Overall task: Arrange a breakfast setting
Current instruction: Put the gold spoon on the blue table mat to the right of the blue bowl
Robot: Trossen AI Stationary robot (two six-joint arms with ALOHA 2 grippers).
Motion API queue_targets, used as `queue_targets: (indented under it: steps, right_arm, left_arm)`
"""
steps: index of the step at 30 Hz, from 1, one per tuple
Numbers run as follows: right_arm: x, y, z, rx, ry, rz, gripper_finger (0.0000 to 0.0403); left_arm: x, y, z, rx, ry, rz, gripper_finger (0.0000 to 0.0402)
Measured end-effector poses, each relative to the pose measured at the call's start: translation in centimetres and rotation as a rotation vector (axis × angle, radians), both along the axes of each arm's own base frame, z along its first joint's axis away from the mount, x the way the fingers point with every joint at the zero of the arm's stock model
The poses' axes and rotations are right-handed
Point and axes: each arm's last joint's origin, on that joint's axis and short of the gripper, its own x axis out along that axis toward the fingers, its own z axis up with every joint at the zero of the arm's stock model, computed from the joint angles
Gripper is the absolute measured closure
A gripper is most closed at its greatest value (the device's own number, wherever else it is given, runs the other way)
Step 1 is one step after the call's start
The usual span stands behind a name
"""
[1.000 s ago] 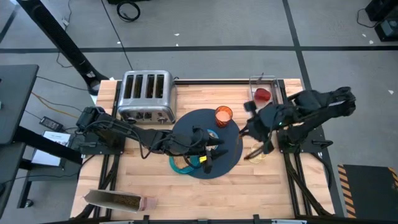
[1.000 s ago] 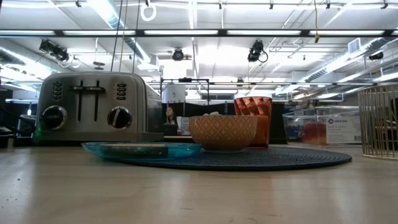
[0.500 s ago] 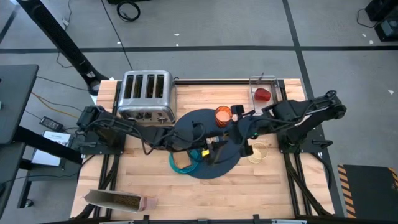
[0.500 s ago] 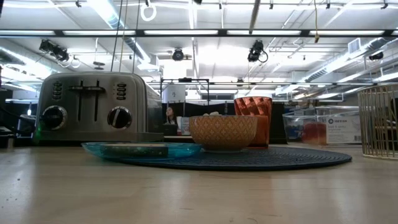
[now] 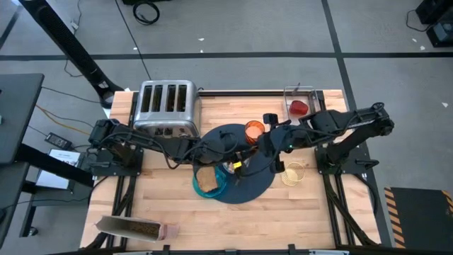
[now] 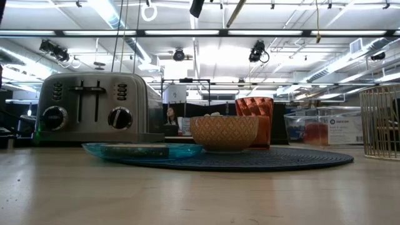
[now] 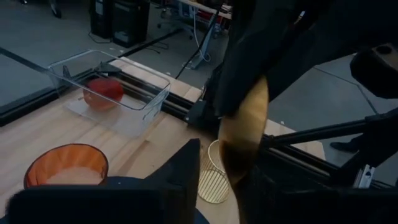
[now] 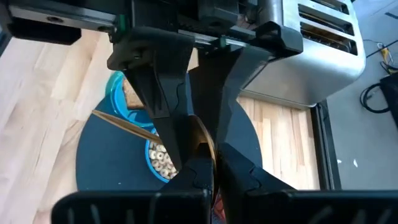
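I've got the 2 grippers met above the mat (image 5: pixel 237 166) for a spoon (image 7: pixel 244 134) handover: right gripper (image 8: pixel 208 163) clamps it, left gripper (image 8: pixel 200 134) narrowing around it, bowl (image 8: pixel 160 158) below.

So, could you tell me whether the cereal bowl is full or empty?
Not empty: the right wrist view shows cereal rings inside the blue bowl on the dark mat. How full, cannot tell.

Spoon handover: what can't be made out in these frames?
- Left wrist view: the gold spoon is blurred, close to the lens; whether the left gripper has hold of it is unreadable.
- High view: the spoon is nearly all hidden where that gripper meets the right gripper over the mat.
- Low view: both grippers are cut off by the top edge.
- Low view: the cereal bowl hides its contents behind its own wall.
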Motion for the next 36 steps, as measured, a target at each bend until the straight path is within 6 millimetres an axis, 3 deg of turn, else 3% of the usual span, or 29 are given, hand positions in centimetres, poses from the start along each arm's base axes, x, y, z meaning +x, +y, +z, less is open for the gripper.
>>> queue_targets:
  steps: [7,15,23,27,31,36]
  right_arm:
    - [0.4,-0.5,-0.3,0.013,0.013,-0.018,0.0383]
    - [0.4,-0.7,-0.1,0.017,0.011,-0.001,0.0361]
    - [0.0,-0.9,0.6,0.003,-0.045,-0.092,0.0275]
    - [-1.6,-1.5,2.9,-0.029,-0.113,-0.141,0.0251]
    - [-4.6,-2.1,5.3,0.034,-0.217,-0.218,0.0251]
    - [-8.6,-2.5,5.8,0.169,-0.341,-0.328,0.0257]
  left_arm:
    - [0.0,0.4,0.0,-0.016,-0.004,0.027,0.0381]
    - [0.1,0.7,0.0,-0.029,-0.009,0.024,0.0382]
    - [0.2,1.1,0.0,-0.025,-0.017,0.056,0.0385]
    - [0.2,1.7,0.1,-0.044,-0.030,0.111,0.0385]
    - [0.3,2.4,0.3,-0.070,-0.073,0.182,0.0385]
    - [0.4,3.6,1.0,-0.163,-0.189,0.287,0.0385]
